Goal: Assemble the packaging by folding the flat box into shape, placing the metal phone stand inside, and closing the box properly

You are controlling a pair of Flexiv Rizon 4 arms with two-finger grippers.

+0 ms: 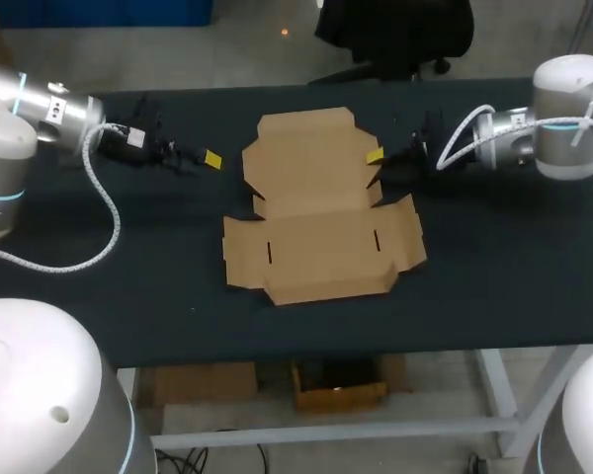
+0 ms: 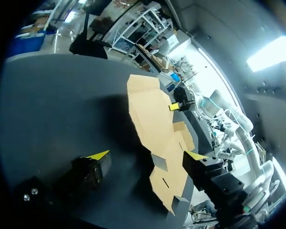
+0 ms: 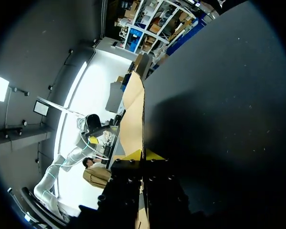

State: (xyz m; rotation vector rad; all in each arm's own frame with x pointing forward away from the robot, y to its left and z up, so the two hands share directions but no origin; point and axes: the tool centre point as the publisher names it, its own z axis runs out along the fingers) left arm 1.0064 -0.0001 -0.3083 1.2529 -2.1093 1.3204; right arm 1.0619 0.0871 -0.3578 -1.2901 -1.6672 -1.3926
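One flat cardboard box [image 1: 316,212] lies unfolded mid-frame on the desk [image 1: 494,286]. Light, thin and bendy, it probably handles best by its flap edges. The right claw [image 1: 377,155] pinches its upper-right flap; the left claw [image 1: 211,158], at upper left, is spread and empty.

A flat cardboard box [image 1: 316,212] lies unfolded at the middle of the dark table [image 1: 494,267], flaps spread to both sides and two short slots cut in its lower panel. The left arm [image 1: 40,109] enters from the upper left of the frame; the left gripper [image 1: 206,158] sits just left of the box's upper panel, apart from it. A white cable [image 1: 109,212] loops below that arm. The right arm [image 1: 563,123] enters from the upper right, and the right gripper [image 1: 379,156] meets the upper panel's right edge.
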